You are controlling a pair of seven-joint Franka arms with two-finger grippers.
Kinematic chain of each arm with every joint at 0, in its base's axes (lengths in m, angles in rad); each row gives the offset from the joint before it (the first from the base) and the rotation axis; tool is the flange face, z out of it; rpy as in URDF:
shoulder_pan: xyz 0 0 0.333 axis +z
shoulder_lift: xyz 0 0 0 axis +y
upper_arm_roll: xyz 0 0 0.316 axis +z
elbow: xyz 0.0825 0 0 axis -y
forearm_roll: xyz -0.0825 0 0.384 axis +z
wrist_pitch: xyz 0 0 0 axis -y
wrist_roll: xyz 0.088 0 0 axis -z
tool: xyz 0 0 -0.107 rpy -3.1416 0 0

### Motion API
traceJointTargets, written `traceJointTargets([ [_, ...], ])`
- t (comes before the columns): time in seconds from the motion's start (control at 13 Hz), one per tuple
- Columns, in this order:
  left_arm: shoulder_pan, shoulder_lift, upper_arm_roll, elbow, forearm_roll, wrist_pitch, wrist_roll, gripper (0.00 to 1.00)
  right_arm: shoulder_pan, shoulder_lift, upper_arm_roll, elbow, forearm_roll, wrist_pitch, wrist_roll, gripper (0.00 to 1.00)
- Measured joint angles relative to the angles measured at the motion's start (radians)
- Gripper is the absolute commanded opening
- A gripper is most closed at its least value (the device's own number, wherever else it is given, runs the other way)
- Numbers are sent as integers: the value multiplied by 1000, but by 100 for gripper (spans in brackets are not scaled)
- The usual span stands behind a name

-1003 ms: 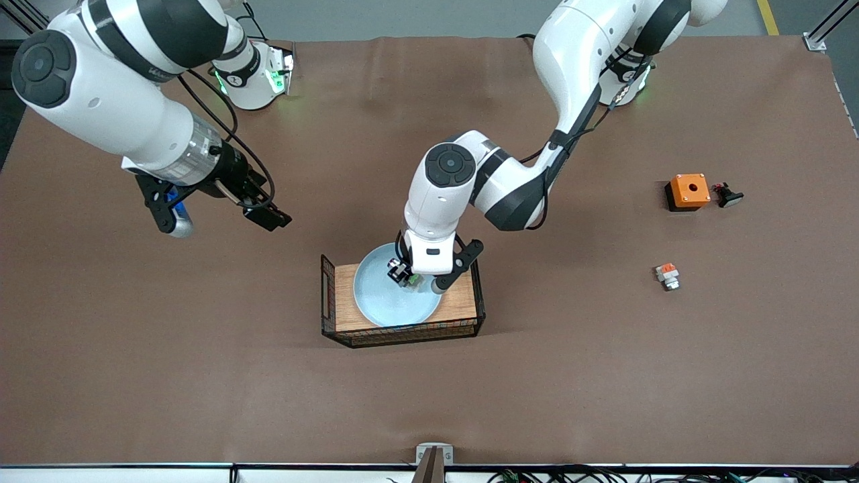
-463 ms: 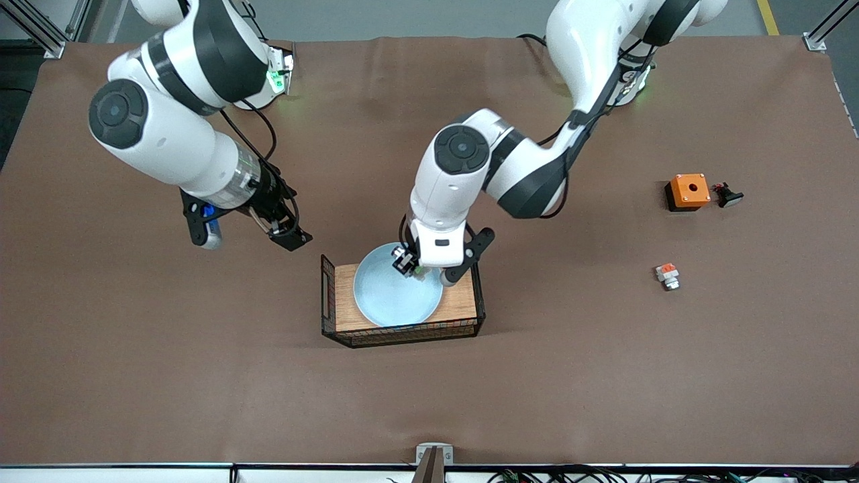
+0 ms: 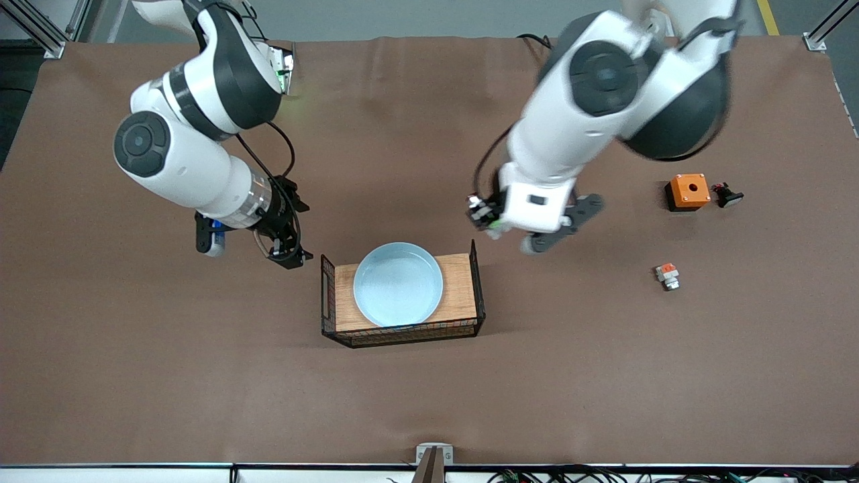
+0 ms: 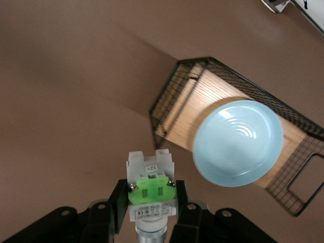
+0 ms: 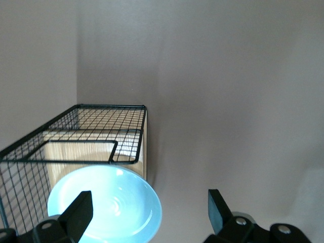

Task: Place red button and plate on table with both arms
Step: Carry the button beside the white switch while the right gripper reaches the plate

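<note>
Left gripper clamped on the button, up over bare table by the board's mesh end. Plate sitting on that board mid-table. Right gripper wide open, empty, near the board's other end

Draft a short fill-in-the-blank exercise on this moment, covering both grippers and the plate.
1. The left gripper, up over the table, is shut on the ____.
2. The plate rests on the wooden ____.
3. The right gripper, beside the board's mesh end, has its fingers ____.
4. The orange box has a ____ in its top.

Missing words: red button; board; open; hole
</note>
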State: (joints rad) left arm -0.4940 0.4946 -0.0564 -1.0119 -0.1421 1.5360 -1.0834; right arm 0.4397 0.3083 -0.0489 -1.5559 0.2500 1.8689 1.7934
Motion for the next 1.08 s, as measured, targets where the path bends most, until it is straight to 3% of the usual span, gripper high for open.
traceJointTargets([
  [0.31,180,-45,2,-43,-7,-109,357,0,67,47,2,2,-143,35,144,100],
  [0.69,309,-44,3,-162,-8,-100,689,0,111,55,2,26,-160,43,157,100],
  [0.85,337,-73,3,-279,-8,12,801,0,140,67,2,29,-163,49,147,100],
  [1.08,375,-185,3,-592,-8,280,951,0,179,110,2,52,-169,57,147,100],
])
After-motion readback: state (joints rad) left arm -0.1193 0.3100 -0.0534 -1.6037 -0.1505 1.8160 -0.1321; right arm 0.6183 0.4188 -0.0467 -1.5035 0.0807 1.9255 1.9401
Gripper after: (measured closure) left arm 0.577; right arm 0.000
